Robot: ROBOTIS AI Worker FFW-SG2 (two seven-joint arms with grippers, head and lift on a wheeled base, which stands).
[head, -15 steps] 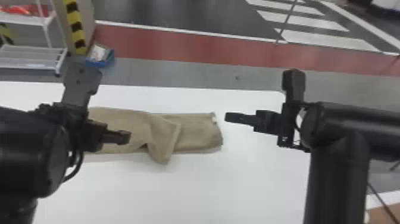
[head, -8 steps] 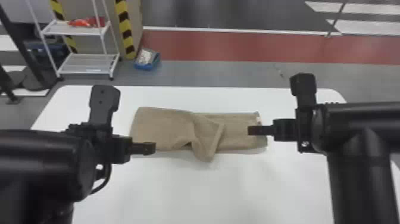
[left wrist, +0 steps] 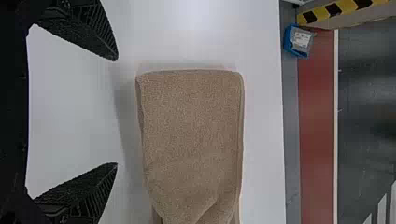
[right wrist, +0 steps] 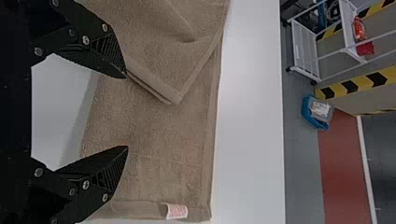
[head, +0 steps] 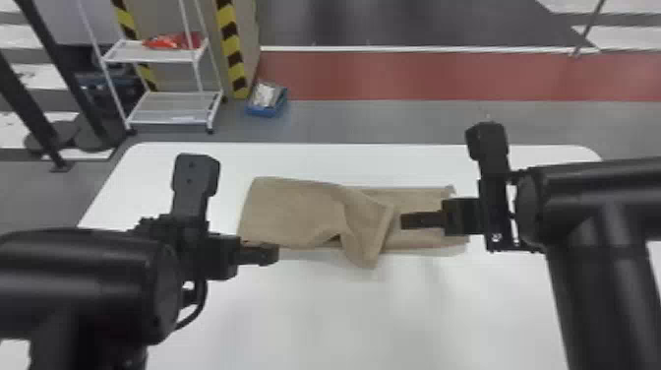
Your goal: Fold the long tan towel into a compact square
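Fingers are parted on left hand point(left wrist: 117, 112) and right hand point(right wrist: 126, 111) — mid-frame, skewed towel flap point(head: 368, 221) could be bunched by crooked pinching.

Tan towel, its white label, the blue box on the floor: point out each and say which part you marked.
Tan towel point(head: 290, 211), head view: folded layer at its left.
White label point(right wrist: 177, 211), right wrist view: its middle.
Blue box point(head: 264, 112), head view: front wall.
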